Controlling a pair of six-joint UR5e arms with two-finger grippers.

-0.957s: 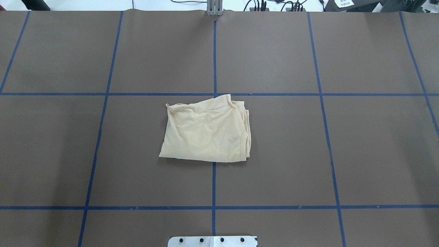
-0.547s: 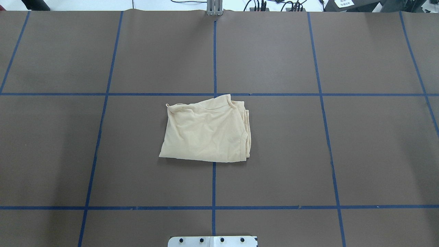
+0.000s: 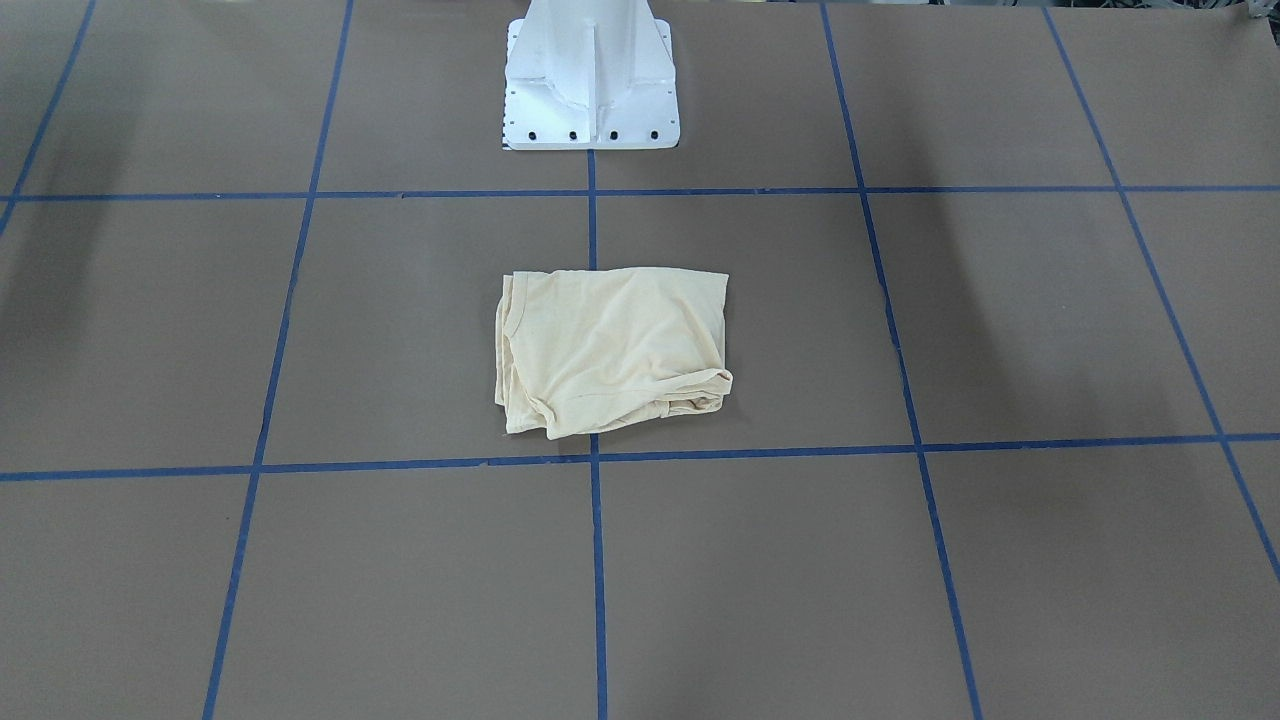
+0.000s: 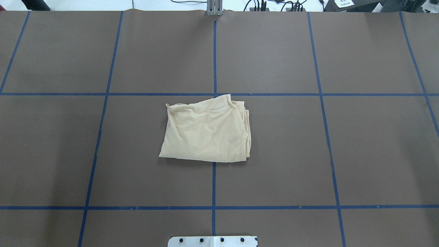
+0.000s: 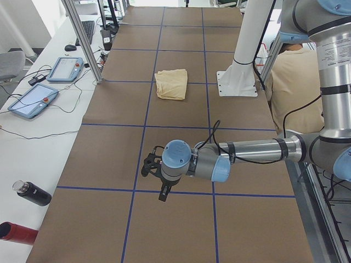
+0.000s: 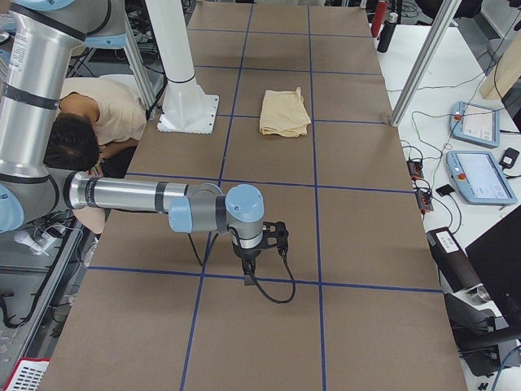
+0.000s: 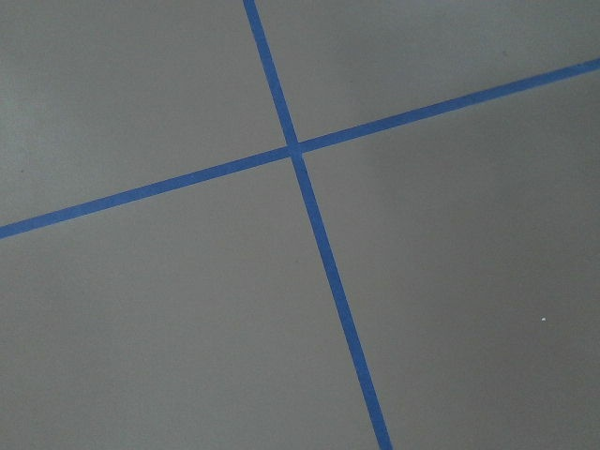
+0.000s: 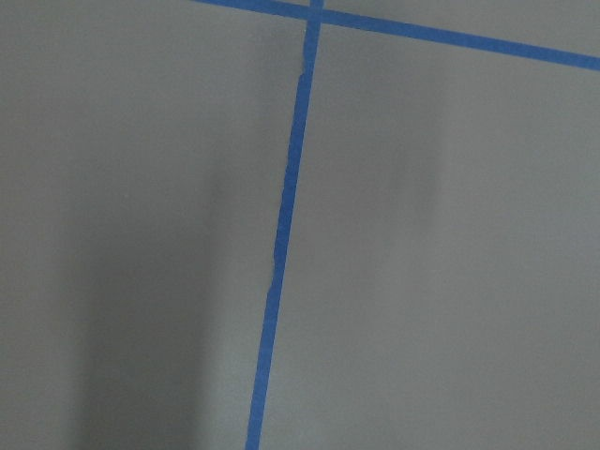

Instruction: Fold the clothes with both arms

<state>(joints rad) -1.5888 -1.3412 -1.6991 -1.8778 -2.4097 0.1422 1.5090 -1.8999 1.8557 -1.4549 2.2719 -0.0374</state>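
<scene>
Already the pale cream-yellow knit shirt (image 4: 207, 130) lies folded on the brown table (image 4: 343, 154); I judge little remains. The black left gripper (image 5: 149, 165) at nine o'clock and the right gripper (image 6: 278, 237) at three are both open.

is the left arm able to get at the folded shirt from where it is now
Probably yes: the left gripper hangs far from the shirt, but only bare table lies between them.

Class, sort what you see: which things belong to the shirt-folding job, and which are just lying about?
Job: cream shirt; left arm; right arm.
Lying about: far tablet; near tablet; black bottle; red bottle.
</scene>
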